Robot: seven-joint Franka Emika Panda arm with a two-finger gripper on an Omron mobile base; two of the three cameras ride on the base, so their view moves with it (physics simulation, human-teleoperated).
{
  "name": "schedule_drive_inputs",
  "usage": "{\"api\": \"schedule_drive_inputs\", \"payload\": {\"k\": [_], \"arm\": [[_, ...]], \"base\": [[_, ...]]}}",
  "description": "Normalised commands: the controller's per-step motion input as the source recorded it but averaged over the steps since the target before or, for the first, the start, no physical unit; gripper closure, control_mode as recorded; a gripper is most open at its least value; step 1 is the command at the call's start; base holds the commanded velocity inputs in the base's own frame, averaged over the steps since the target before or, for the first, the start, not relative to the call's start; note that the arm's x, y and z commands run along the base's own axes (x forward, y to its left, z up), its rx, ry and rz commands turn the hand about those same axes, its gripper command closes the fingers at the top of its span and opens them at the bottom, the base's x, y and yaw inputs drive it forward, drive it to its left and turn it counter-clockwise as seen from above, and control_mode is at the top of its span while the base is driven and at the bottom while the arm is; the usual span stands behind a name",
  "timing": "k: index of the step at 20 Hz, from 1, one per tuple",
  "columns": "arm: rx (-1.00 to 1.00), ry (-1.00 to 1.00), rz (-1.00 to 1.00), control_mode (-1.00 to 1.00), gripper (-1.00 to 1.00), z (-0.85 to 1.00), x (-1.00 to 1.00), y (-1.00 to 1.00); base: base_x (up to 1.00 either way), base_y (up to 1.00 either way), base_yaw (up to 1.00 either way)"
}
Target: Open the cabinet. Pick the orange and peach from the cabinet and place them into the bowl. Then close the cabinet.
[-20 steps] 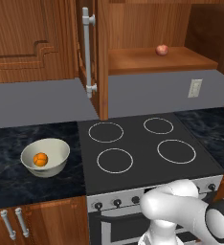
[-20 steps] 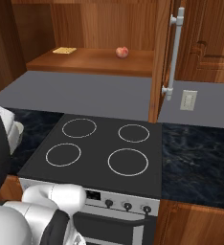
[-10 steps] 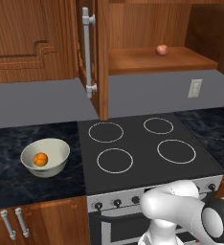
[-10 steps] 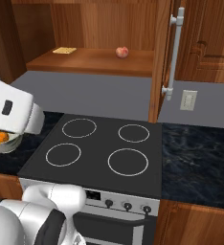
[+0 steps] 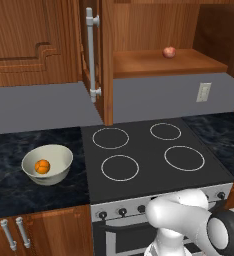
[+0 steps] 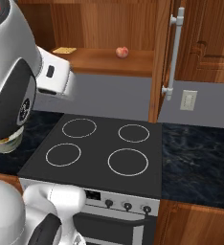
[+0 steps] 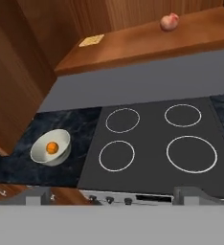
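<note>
The cabinet (image 5: pixel 154 64) stands open, its left door (image 5: pixel 107 55) swung out edge-on with the silver bar handle (image 5: pixel 91 50) facing me. The pinkish-red peach (image 5: pixel 169 51) (image 6: pixel 122 51) (image 7: pixel 169 22) rests on the wooden shelf (image 7: pixel 147 40). The orange (image 5: pixel 42 166) (image 7: pixel 51 148) lies inside the cream-white bowl (image 5: pixel 54 155) (image 7: pixel 39 154) on the dark counter left of the stove. My gripper (image 7: pixel 114 194) hovers high over the stove's front edge, open, with nothing between its fingertips (image 7: pixel 39 195). In the right base view my arm (image 6: pixel 13 72) hides most of the bowl (image 6: pixel 4 145).
A black four-ring stove (image 5: pixel 149 155) (image 6: pixel 99 148) fills the middle of the counter. A flat yellow thing (image 6: pixel 63 50) (image 7: pixel 92 41) lies at the shelf's left end. The cabinet's right door (image 6: pixel 159 57) juts out. A wall outlet (image 5: pixel 203 92) sits under the shelf.
In the right base view my arm has swung up from the lower left and now looms large at the upper left, covering the bowl. Fruit, bowl and doors have not moved.
</note>
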Motion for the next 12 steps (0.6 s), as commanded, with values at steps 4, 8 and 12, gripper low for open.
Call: {"api": "schedule_drive_inputs", "payload": {"k": [4, 8, 12], "arm": [[-0.11, -0.11, 0.00, -1.00, -1.00, 0.00, 0.79, -0.09], [-0.10, -0.15, 0.00, -1.00, -1.00, 0.01, 0.84, -0.09], [-0.07, -0.10, 0.00, -1.00, -1.00, 0.00, 0.91, -0.14]], "base": [[0.00, 0.00, 0.00], [0.00, 0.00, 0.00], [0.00, 0.00, 0.00]]}}
